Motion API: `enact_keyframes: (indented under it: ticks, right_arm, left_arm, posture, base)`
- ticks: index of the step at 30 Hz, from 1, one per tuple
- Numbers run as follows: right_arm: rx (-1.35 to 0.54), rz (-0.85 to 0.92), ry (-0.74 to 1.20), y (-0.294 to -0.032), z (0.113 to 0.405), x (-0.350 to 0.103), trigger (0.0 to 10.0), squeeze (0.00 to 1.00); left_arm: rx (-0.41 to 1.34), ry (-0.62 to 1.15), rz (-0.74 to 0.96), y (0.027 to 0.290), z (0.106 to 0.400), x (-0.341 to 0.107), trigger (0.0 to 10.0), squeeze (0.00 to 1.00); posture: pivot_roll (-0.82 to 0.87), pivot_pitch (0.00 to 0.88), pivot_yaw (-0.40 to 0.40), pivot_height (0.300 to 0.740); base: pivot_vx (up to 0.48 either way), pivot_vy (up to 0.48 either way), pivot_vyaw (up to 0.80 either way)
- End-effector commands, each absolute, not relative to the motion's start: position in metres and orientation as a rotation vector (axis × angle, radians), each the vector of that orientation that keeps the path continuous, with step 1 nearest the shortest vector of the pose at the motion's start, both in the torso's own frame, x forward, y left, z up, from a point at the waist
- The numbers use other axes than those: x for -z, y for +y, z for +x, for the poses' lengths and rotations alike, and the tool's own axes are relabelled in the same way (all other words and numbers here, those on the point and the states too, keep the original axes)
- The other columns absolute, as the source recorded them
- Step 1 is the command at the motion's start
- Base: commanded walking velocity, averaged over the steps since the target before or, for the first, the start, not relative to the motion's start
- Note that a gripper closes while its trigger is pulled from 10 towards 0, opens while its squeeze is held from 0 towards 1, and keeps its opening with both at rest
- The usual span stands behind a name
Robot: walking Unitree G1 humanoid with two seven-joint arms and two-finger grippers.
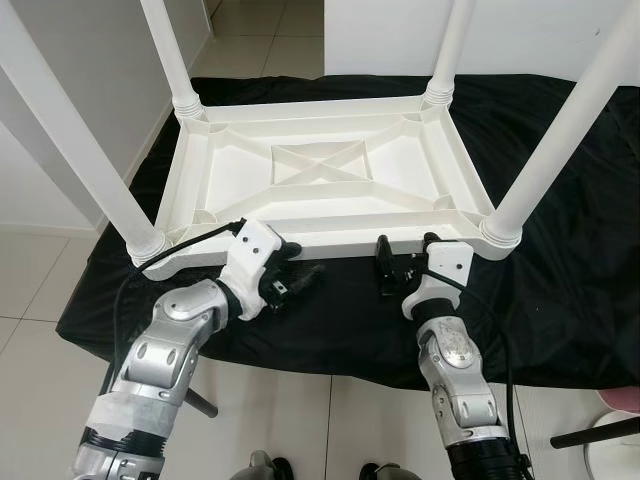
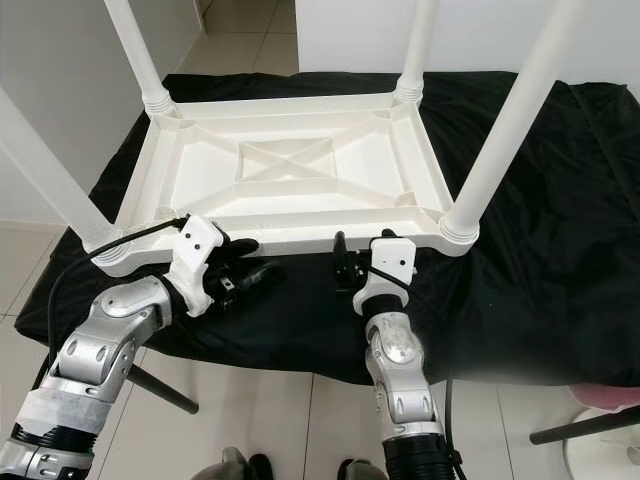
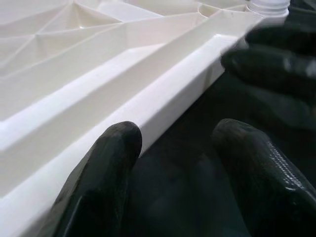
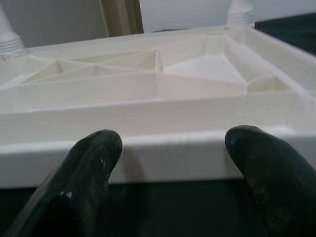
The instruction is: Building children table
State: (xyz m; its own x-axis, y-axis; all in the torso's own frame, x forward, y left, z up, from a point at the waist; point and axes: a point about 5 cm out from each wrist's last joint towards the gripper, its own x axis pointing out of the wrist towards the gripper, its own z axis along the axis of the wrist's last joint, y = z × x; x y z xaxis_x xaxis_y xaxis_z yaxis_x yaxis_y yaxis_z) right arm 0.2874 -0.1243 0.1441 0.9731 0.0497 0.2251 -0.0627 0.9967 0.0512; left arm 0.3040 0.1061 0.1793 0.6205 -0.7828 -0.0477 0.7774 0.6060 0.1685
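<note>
A white plastic children's table (image 1: pixel 320 175) lies upside down on a black cloth (image 1: pixel 570 310), its ribbed underside facing up. Four white legs stand up from the corners, such as the near-left leg (image 1: pixel 75 135) and the near-right leg (image 1: pixel 560 130). My left gripper (image 1: pixel 297 281) is open at the table's near rim (image 3: pixel 123 103), left of centre, with one fingertip (image 3: pixel 106 163) against the rim's outer face. My right gripper (image 1: pixel 395 266) is open just in front of the same rim (image 4: pixel 163 150), right of centre, with nothing between its fingers.
The cloth covers a low platform with tiled floor (image 1: pixel 30 290) around it. A white wall or cabinet (image 1: pixel 60 60) stands at the left. At the lower right are a black rod (image 1: pixel 595 432) and a pink and white object (image 1: pixel 620 400).
</note>
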Motion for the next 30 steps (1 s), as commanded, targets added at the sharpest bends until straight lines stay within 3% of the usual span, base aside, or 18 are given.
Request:
enact_keyframes:
  ticks: [1, 21, 30]
  right_arm:
    - [-0.055, 0.067, -0.226, -0.122, 0.283, -0.143, 10.0, 0.0]
    - [-0.002, 0.041, -0.206, -0.141, 0.25, -0.136, 10.0, 0.0]
    - [0.033, 0.02, -0.219, -0.15, 0.246, -0.141, 10.0, 0.0]
  left_arm:
    - [0.783, -0.024, 0.182, 0.115, 0.311, -0.178, 10.0, 0.0]
    - [0.622, 0.064, 0.258, 0.124, 0.339, -0.16, 10.0, 0.0]
    - [0.613, 0.055, 0.258, 0.116, 0.352, -0.16, 10.0, 0.0]
  posture:
    - [0.01, 0.108, 0.055, 0.74]
    - [-0.07, 0.08, 0.075, 0.74]
    - [-0.13, 0.072, 0.092, 0.74]
  base:
    - [0.0, 0.0, 0.0]
    - [0.0, 0.0, 0.0]
    - [0.0, 0.0, 0.0]
